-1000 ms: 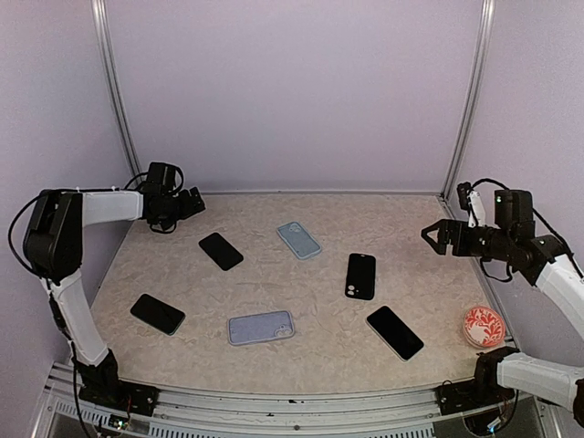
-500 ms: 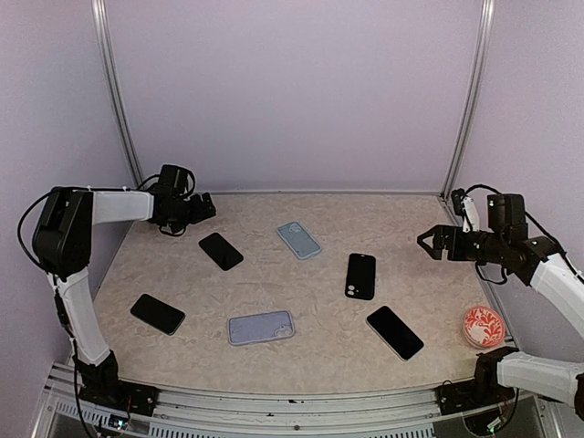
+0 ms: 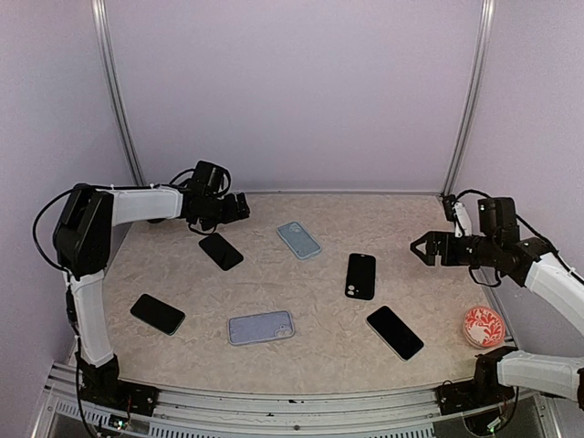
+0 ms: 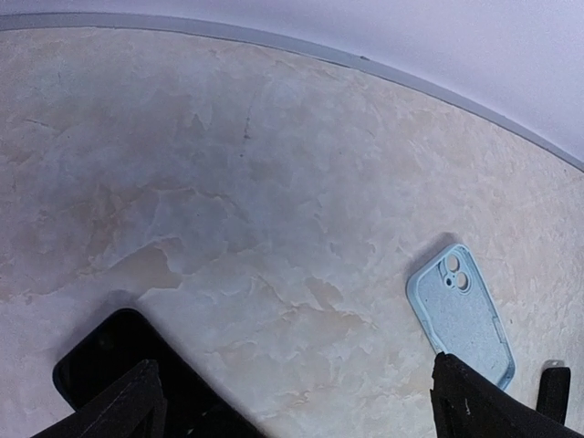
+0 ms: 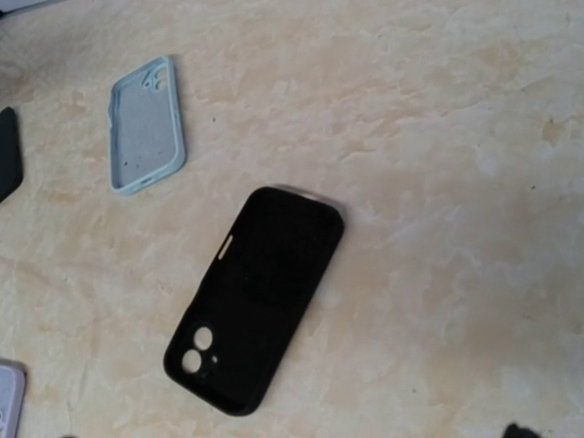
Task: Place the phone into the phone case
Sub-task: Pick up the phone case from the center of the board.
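Jaws gape empty on left and right alike; the left jaws, nearest the phone (image 3: 221, 250) lying flat on the table (image 3: 301, 297), should drop square, pinch its long edges, then carry it to the blue case (image 3: 299, 240) nearby.

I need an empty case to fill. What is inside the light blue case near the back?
No phone: the light blue case lies open side up, its speckled lining bare from rim to rim. The patch of table under it is covered.

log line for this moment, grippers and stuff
left gripper: open, empty, near black phone | right gripper: open, empty | blue case: empty
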Controlling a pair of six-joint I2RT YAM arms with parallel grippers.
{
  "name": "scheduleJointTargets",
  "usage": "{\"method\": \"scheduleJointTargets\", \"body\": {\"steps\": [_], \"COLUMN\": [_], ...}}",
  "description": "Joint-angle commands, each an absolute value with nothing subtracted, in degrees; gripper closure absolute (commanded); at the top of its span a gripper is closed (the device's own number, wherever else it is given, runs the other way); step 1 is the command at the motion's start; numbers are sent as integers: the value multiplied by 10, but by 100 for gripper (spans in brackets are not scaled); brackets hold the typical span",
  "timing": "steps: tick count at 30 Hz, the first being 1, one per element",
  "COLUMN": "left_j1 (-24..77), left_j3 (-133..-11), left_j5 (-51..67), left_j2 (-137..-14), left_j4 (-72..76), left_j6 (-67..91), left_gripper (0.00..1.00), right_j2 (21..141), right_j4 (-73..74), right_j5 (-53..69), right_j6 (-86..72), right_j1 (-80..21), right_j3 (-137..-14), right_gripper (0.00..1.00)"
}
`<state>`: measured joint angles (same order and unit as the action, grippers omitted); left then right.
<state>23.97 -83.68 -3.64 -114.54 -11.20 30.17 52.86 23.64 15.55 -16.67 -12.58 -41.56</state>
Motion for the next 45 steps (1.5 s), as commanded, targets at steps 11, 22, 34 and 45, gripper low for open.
{"method": "scheduleJointTargets", "body": {"steps": [11, 22, 34, 45], "left_j1": [346, 409, 435, 474], "left_j3": [-980, -1059, -863, -748], "left_j5": [-79, -85, -22, 80], "left_j2": [-1251, -1315, -1119, -1018], "left_j4": [-202, -226, -280, -355], "left_j6": [365, 330, 77, -152], "left_gripper": [1, 15, 12, 17], "right_j2": [539, 540, 525, 512], "right_j4": [218, 218, 224, 216], "right_j5": [132, 124, 120, 134], "right_j6": [-180, -181, -171, -169], "right_j1": [-156, -170, -170, -174], "right_j3": [-405, -402, -401, -406], "right_gripper": [1, 1, 1, 1]}}
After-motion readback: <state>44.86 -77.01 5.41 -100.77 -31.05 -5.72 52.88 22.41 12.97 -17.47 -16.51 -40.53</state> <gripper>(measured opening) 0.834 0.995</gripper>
